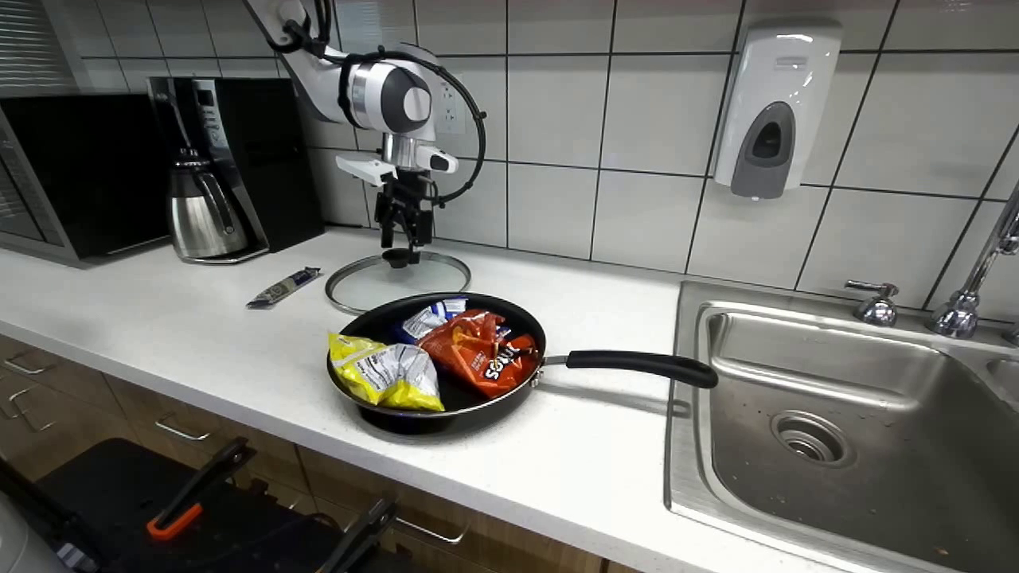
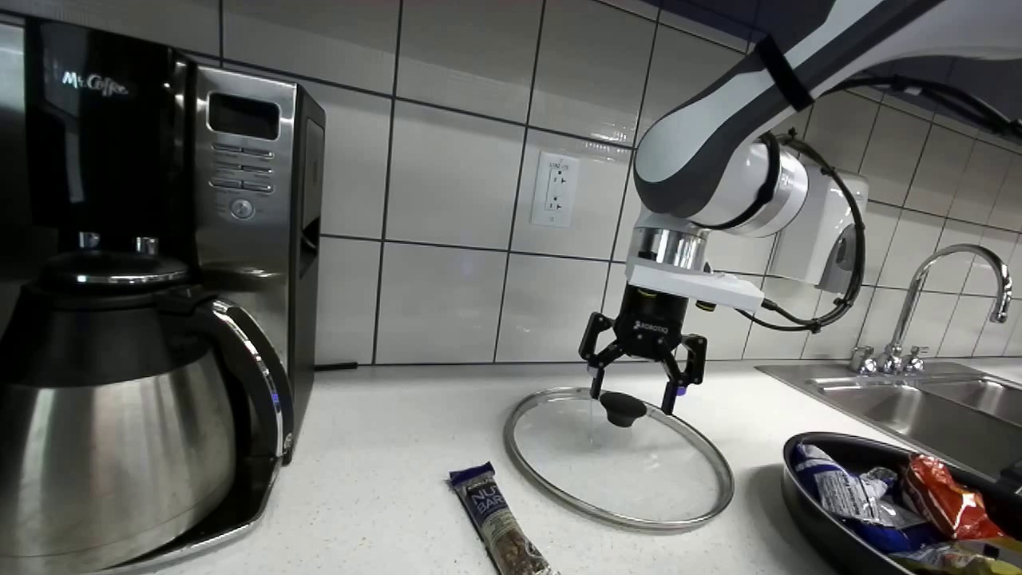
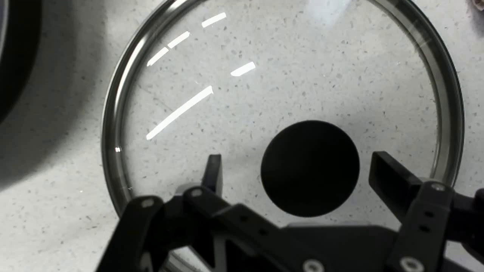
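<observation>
My gripper (image 1: 400, 248) is open, with its fingers pointing down over a glass lid (image 1: 362, 280). The lid lies on the counter, knob up. In the wrist view the lid's round black knob (image 3: 310, 168) sits between the two fingertips (image 3: 296, 155), with a gap on both sides, wider on the left. In an exterior view the gripper (image 2: 631, 402) also straddles the knob (image 2: 623, 408), nearer the left finger. Beside the lid stands a black pan (image 1: 446, 422) holding a yellow bag (image 1: 390, 372), a red bag (image 1: 482, 354) and a blue bag (image 2: 846, 495).
A wrapped nut bar (image 2: 499, 519) lies beside the lid. A coffee maker (image 1: 263, 159) with a steel carafe (image 2: 120, 455) and a black microwave (image 1: 80, 167) stand along the wall. The pan's handle (image 1: 637, 362) reaches over the edge of the sink (image 1: 685, 477).
</observation>
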You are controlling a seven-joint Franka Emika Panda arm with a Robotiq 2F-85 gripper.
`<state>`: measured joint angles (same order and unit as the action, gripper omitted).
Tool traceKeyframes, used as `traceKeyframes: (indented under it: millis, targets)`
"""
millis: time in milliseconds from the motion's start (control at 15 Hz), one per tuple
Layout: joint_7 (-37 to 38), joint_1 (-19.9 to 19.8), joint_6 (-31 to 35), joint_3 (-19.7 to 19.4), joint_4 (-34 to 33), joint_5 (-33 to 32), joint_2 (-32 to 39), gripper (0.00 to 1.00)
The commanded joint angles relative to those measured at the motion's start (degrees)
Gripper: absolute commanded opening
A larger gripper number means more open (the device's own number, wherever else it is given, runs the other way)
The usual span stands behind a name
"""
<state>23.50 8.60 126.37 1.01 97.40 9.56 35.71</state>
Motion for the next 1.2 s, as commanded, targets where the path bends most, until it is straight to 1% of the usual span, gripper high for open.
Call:
traceKeyframes:
  millis: [0,333,800,1133]
  targets:
    - [-0.7,1.1,-3.6,-0.3,-6.1,-2.8,3.5,1.00]
    - [-1.0,1.8,-5.0,-0.2,-8.0,-4.1,4.9,1.00]
    - [0.1,2.1,-6.0,-1.3,-7.6,-4.9,4.3,1.00]
    - [-0.2,2.1,-5.8,-1.2,-6.5,-5.0,3.4,1.00]
